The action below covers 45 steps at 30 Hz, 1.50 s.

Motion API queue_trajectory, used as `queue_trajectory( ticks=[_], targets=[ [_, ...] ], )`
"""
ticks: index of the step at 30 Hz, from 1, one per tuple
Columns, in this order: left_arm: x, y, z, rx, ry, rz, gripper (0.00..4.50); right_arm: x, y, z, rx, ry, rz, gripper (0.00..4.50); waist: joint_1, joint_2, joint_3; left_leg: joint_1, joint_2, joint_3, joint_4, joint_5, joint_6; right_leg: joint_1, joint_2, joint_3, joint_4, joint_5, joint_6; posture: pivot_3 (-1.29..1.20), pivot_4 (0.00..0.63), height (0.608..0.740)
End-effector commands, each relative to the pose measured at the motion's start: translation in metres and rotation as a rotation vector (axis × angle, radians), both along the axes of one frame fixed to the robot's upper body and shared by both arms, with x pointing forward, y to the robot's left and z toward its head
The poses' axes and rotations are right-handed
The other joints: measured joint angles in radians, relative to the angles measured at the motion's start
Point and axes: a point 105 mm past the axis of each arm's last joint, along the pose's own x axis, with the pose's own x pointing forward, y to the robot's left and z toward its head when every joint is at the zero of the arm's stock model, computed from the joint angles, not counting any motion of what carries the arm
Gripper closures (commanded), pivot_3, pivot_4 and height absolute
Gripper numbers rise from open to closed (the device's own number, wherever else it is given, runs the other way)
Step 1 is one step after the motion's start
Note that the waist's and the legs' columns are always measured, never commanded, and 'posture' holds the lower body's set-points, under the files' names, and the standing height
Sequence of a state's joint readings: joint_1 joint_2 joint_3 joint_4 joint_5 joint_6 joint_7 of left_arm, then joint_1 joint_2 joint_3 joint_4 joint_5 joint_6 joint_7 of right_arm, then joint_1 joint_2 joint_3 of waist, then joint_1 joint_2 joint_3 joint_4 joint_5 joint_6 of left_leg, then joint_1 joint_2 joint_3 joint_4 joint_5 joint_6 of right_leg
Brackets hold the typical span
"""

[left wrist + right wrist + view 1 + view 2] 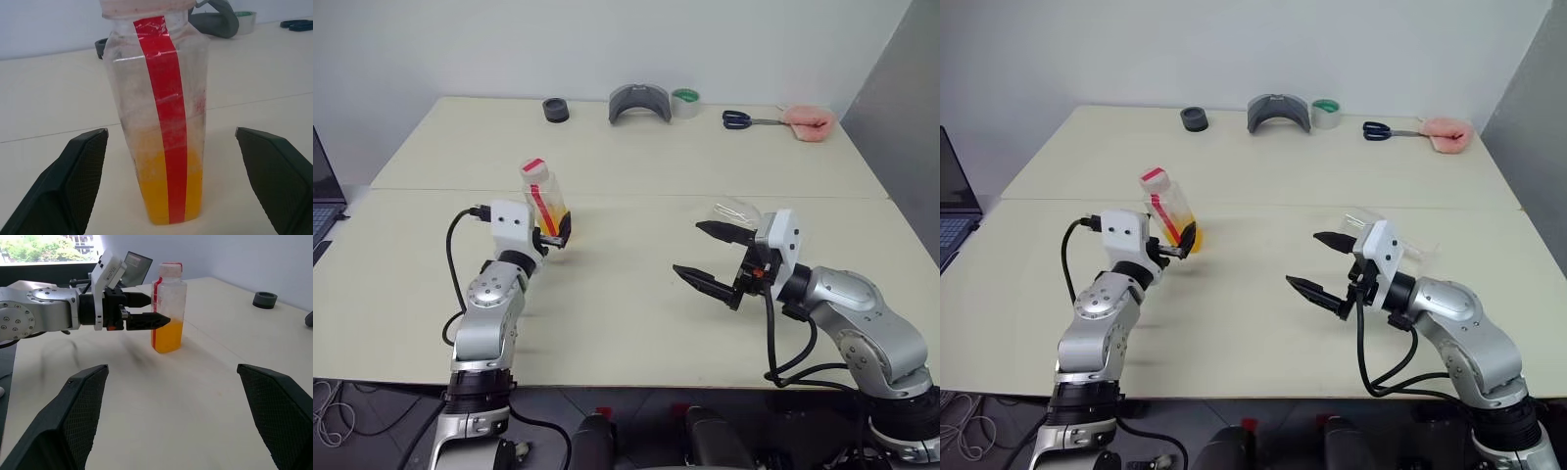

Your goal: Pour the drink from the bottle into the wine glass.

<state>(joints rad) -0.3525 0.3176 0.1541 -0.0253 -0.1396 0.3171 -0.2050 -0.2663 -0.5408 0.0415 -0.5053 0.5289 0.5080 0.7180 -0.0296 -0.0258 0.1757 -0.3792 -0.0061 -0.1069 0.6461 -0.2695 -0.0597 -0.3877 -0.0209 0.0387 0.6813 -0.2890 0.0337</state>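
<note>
A small clear bottle (544, 201) with a white cap and a red label strip stands upright on the pale counter (636, 304), its lower third filled with the orange-yellow drink (168, 196). The left end effector (558, 231) is spread, its two black fingers (73, 171) flanking the bottle's lower half with a gap on either side, seemingly touching nothing. To the robot's right, well apart, the right end effector (707, 257) hangs just above the counter, spread wide and empty, pointing toward the bottle. Behind it a clear wine glass (736, 211) is partly hidden. Along the far edge sit a black ring (555, 110), a grey curved piece (640, 102), a tape roll (685, 102), blue-handled scissors (744, 119) and a pink object (808, 122)
</note>
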Motion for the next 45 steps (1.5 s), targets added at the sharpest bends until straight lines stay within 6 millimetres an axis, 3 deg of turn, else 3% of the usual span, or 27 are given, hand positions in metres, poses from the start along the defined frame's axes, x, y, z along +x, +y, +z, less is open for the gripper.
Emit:
queue_trajectory(
  ticks=[1, 16, 40, 43, 45],
  targets=[
    [0.007, -0.005, 0.015, -0.016, -0.047, 0.008, 0.02, -0.002, 0.004, 0.014, 0.016, -0.066, 0.019, 0.00, 0.000, 0.000, 0.000, 0.000, 0.000, 0.000, 0.000, 0.000, 0.000, 0.000, 0.000, 0.000, 0.000, 0.000, 0.000, 0.00, 0.150, 0.740],
    [0.030, -0.005, 0.039, 0.002, -0.089, 0.065, 0.02, 0.001, 0.005, 0.013, 0.010, -0.072, 0.015, 0.00, -0.001, 0.000, 0.000, 0.000, 0.000, 0.000, 0.000, 0.000, 0.000, 0.000, 0.000, 0.000, 0.000, 0.000, 0.000, 0.00, 0.150, 0.740],
    [0.040, -0.004, 0.041, 0.008, -0.080, 0.068, 0.02, 0.003, 0.005, 0.013, 0.008, -0.076, 0.006, 0.00, 0.000, 0.000, 0.000, -0.001, 0.000, 0.000, 0.000, 0.000, 0.000, -0.001, 0.000, 0.000, 0.000, 0.000, 0.000, 0.00, 0.150, 0.740],
    [0.039, -0.003, 0.040, 0.006, -0.075, 0.071, 0.58, 0.003, 0.005, 0.013, 0.008, -0.076, 0.005, 0.00, 0.000, 0.000, 0.000, -0.001, 0.000, 0.000, 0.000, 0.000, 0.000, -0.001, 0.000, 0.000, 0.000, 0.000, 0.000, 0.00, 0.150, 0.740],
    [0.039, -0.003, 0.039, 0.006, -0.071, 0.076, 1.20, 0.003, 0.005, 0.013, 0.008, -0.077, 0.004, 0.00, 0.000, 0.000, 0.000, -0.001, 0.000, 0.000, 0.000, 0.000, 0.000, -0.001, 0.000, 0.000, 0.000, 0.000, 0.000, 0.00, 0.150, 0.740]
  ],
)
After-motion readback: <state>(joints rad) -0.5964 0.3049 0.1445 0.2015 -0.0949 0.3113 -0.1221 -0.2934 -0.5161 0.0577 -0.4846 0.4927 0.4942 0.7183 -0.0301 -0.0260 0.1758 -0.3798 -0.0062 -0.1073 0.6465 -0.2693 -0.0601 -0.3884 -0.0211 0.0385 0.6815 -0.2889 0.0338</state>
